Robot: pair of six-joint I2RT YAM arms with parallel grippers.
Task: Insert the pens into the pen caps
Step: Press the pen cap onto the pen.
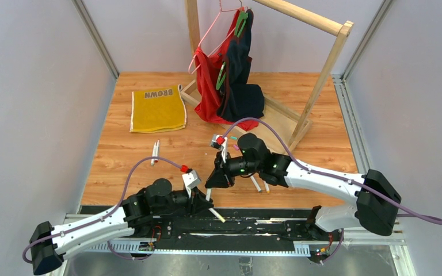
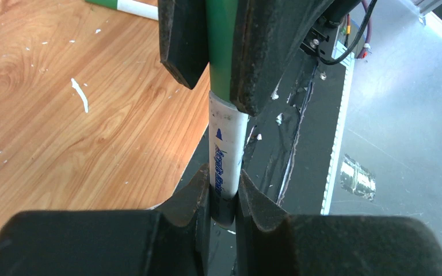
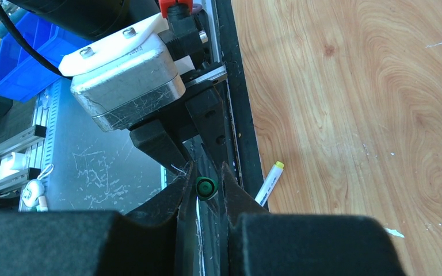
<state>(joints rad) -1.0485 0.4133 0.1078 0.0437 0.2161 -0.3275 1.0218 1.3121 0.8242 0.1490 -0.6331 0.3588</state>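
Both tools are clamped down: the left gripper (image 2: 224,195) is pinching the white barrel of a pen (image 2: 228,144), and the right gripper (image 3: 206,185) is pinching the green cap (image 2: 221,52) straight in line with it. I've got the pair meeting over the near edge of the wooden table (image 1: 149,172). At the far side stands the wooden clothes rack (image 1: 322,69) with red and dark garments (image 1: 230,86) hanging on it, and a yellow cloth (image 1: 157,109) lies flat to its left. Loose pens next: two side by side (image 1: 155,152) left of centre, two more (image 1: 256,184) just beside the right arm, and a yellow-tipped pen (image 3: 269,184) at the table's near edge. Cap and barrel are touching; how deep the pen sits inside, I can't tell. Smallest, a white scrap (image 2: 80,95) lies on the wood.
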